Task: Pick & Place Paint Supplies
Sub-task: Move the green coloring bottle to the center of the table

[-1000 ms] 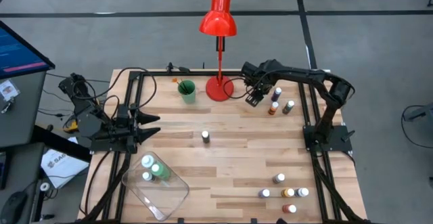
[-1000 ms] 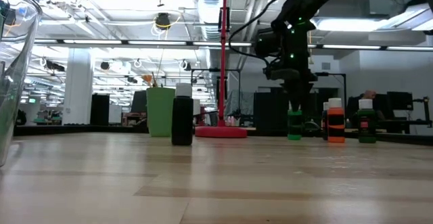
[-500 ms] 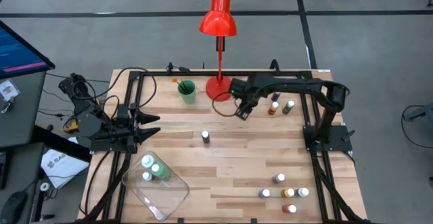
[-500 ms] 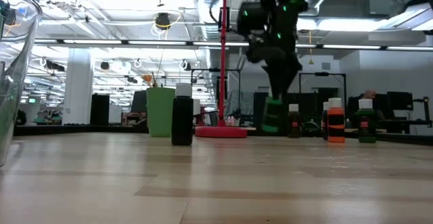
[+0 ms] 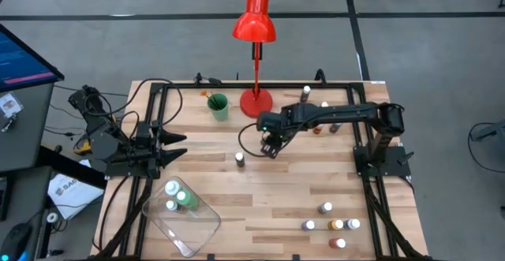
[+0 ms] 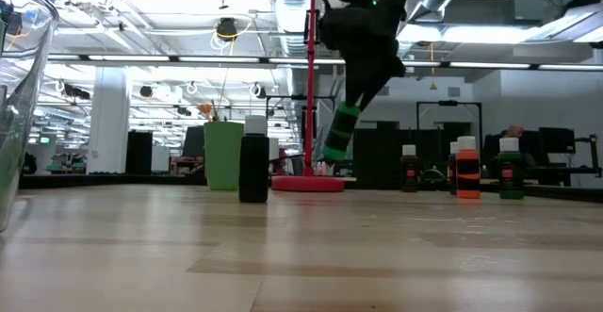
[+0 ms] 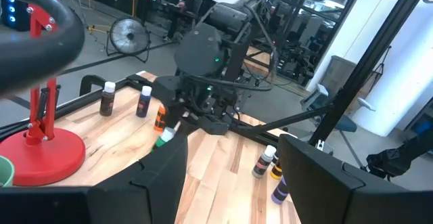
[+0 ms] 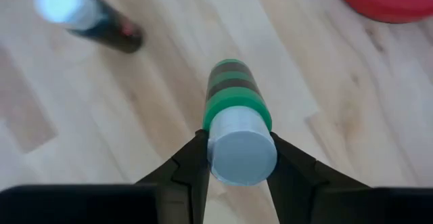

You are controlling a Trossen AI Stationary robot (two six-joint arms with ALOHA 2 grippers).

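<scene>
My right gripper (image 5: 270, 146) hangs over the middle of the table, shut on a small green paint bottle (image 6: 341, 133) with a white cap (image 8: 241, 149). A black paint bottle (image 5: 239, 159) stands on its base just left of it. More small paint bottles stand at the far right (image 5: 324, 104) and the near right (image 5: 337, 224). A larger green bottle (image 5: 185, 199) and small ones lie in the clear tray (image 5: 197, 231). My left gripper (image 5: 178, 147) waits open at the table's left edge. My right gripper pinches the green bottle at its white-capped top (image 8: 211, 158) between its two fingers (image 8: 191, 164). The fingers come from above, slanting down. The bottle hangs below them, tilted, lifted clear of the table.
A red desk lamp stands on its round base (image 5: 256, 102) at the far middle, with a green cup (image 5: 218, 106) to its left. Bare wood lies between the black bottle and the tray.
My right gripper has swung from the far-right group of bottles toward the table's left and near edge, rising as it went. The green bottle has gone with it, lifted off the table, and now hangs tilted.
</scene>
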